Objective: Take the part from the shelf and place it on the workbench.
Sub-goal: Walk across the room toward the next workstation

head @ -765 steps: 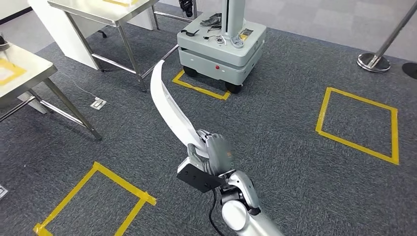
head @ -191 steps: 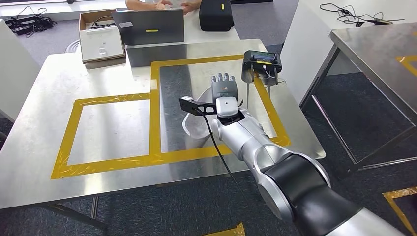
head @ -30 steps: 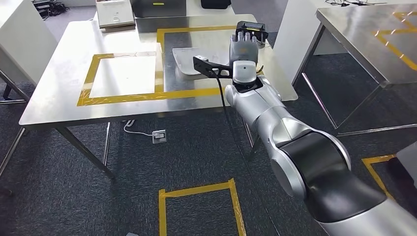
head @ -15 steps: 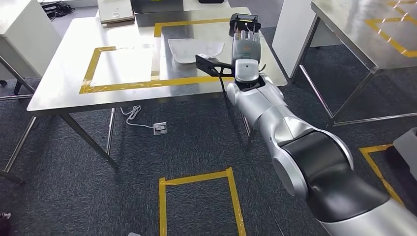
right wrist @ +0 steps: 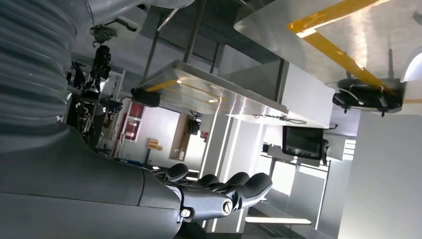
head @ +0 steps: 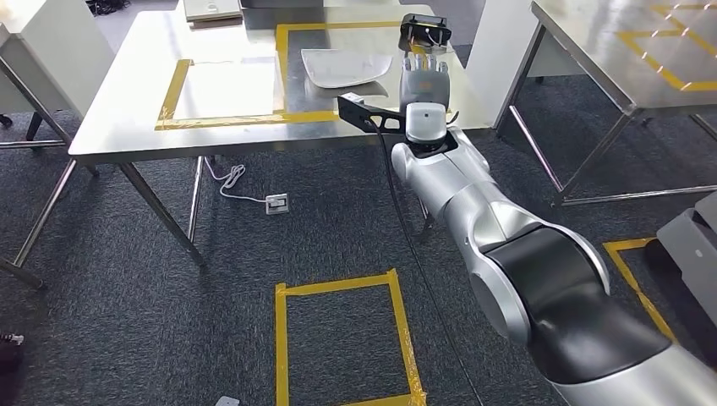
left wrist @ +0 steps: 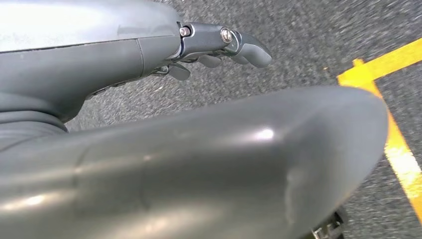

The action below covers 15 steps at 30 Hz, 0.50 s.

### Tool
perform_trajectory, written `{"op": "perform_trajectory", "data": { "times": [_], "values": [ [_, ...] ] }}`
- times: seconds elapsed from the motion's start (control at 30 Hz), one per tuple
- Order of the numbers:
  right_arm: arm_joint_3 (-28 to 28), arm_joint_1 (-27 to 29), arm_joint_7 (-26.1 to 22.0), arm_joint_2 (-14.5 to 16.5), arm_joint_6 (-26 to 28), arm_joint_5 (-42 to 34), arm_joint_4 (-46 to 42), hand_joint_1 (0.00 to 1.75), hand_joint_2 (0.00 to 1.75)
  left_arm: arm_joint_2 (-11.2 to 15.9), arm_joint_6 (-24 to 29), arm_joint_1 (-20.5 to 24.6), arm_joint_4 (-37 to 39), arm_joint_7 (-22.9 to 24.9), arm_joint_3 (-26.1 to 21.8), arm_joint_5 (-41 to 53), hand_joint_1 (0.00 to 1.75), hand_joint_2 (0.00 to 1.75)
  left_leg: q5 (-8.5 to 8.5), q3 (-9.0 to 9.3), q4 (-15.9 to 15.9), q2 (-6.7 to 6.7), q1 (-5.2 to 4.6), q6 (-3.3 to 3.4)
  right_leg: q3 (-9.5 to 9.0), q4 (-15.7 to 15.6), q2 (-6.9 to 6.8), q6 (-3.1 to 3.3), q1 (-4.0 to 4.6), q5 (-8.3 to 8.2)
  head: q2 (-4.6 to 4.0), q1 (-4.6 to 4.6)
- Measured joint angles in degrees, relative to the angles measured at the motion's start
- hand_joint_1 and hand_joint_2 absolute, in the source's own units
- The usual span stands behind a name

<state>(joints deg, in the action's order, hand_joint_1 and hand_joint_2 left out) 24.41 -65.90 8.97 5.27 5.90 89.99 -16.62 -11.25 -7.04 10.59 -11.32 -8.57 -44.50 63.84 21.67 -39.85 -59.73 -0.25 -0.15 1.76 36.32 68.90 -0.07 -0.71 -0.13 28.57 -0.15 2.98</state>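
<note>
The white curved part [head: 347,66] lies flat on the steel workbench [head: 127,127], inside the right yellow-taped rectangle. My right hand [head: 423,80] is raised well clear of the bench's near right corner, beside the part and apart from it; its fingers are straight and hold nothing. In the right wrist view the right hand [right wrist: 224,191] reaches out empty, with the workbench [right wrist: 278,45] and an edge of the part [right wrist: 415,67] beyond. In the left wrist view my left hand [left wrist: 219,45] hangs over the carpet, fingers loosely bent and empty.
A black device [head: 424,30] stands on the bench's far right corner, behind the part. A second steel table [head: 609,51] is at the right and a white cabinet [head: 51,51] at the left. A yellow tape square [head: 338,338] and a floor socket [head: 276,203] mark the carpet.
The whole picture has shifted: the camera has drawn back from the workbench, which now sits higher and farther away. The part stays on the bench and my right hand stays raised and empty.
</note>
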Motion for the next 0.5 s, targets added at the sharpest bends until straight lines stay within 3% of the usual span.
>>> {"op": "perform_trajectory", "data": {
  "times": [0.07,0.13,0.2,0.23,0.27,0.33,0.37,0.4,0.43,0.5],
  "values": [
    [0.0,-0.2,0.0,0.2,0.2,0.0,-0.1,0.0,1.75,-0.1,0.0,0.0,0.0,-0.1,0.0,-0.1,0.0,0.0,-1.21,-0.72,0.1,0.0,-0.03,-0.49,-4.98,-7.3,0.02,0.85,0.5,1.16,0.0,-0.01],
    [0.0,-0.4,0.0,0.4,0.3,0.0,-0.1,0.0,1.75,-0.2,0.0,-0.1,0.0,-0.2,0.0,-0.1,0.0,0.0,-2.43,-0.7,0.7,0.02,0.15,-1.2,-6.03,-10.0,0.07,1.4,0.86,1.64,0.0,0.16],
    [0.0,-0.4,0.0,0.6,0.3,0.0,-0.1,0.0,1.75,-0.2,0.0,-0.2,0.0,-0.2,0.0,-0.2,0.0,0.0,-2.6,-0.91,1.1,-0.04,0.29,-1.93,-5.6,-10.7,-0.08,2.03,0.62,0.17,0.0,0.31],
    [0.0,-0.4,0.0,0.7,0.4,0.0,-0.1,0.0,1.75,-0.1,0.0,-0.3,0.0,-0.2,0.0,-0.3,0.0,0.0,-1.03,-1.34,0.2,-0.08,0.31,-2.3,-5.25,-11.1,-0.21,2.38,0.41,-0.75,0.0,0.24],
    [0.0,-0.4,0.0,0.8,0.3,0.0,-0.1,0.0,1.75,-0.1,0.0,-0.4,0.0,-0.3,0.0,-0.3,0.0,0.0,1.53,-2.01,-1.9,-0.09,0.38,-2.66,-4.71,-11.5,-0.32,2.62,0.15,-1.69,0.0,0.16],
    [0.0,-0.3,0.0,0.9,0.3,0.0,-0.1,0.0,1.75,0.0,0.0,-0.5,0.0,-0.3,0.0,-0.4,0.0,0.0,7.48,-3.55,-9.1,-0.06,0.63,-3.43,-2.99,-11.5,-0.38,2.83,0.01,-3.31,0.0,0.03],
    [0.0,-0.2,0.0,0.9,0.3,0.0,-0.1,0.0,1.75,0.0,0.0,-0.5,0.0,-0.3,0.0,-0.4,0.0,0.0,8.92,-3.96,-12.6,-0.04,0.76,-3.75,-2.02,-11.4,-0.39,2.72,-0.06,-4.04,0.0,0.03],
    [0.0,0.0,0.0,0.9,0.3,0.0,-0.1,0.0,1.75,0.1,0.0,-0.5,0.0,-0.3,0.0,-0.5,0.0,0.0,9.06,-3.79,-14.9,-0.03,0.88,-4.02,-1.02,-11.3,-0.42,2.58,-0.15,-4.75,0.0,0.03],
    [0.0,0.1,0.0,1.0,0.3,0.0,-0.1,0.0,1.75,0.1,0.0,-0.5,0.0,-0.3,0.0,-0.5,0.0,0.0,8.03,-2.71,-15.3,-0.02,1.0,-4.23,-0.03,-11.2,-0.45,2.37,-0.28,-5.42,0.0,0.03],
    [0.0,0.2,0.0,1.0,0.3,0.0,-0.1,0.0,1.75,0.2,0.0,-0.5,-0.1,-0.3,0.0,-0.6,0.0,0.0,6.13,2.13,-10.5,0.0,1.29,-4.58,1.8,-10.7,-0.52,1.75,-0.55,-6.59,0.0,0.03]
  ]
}}
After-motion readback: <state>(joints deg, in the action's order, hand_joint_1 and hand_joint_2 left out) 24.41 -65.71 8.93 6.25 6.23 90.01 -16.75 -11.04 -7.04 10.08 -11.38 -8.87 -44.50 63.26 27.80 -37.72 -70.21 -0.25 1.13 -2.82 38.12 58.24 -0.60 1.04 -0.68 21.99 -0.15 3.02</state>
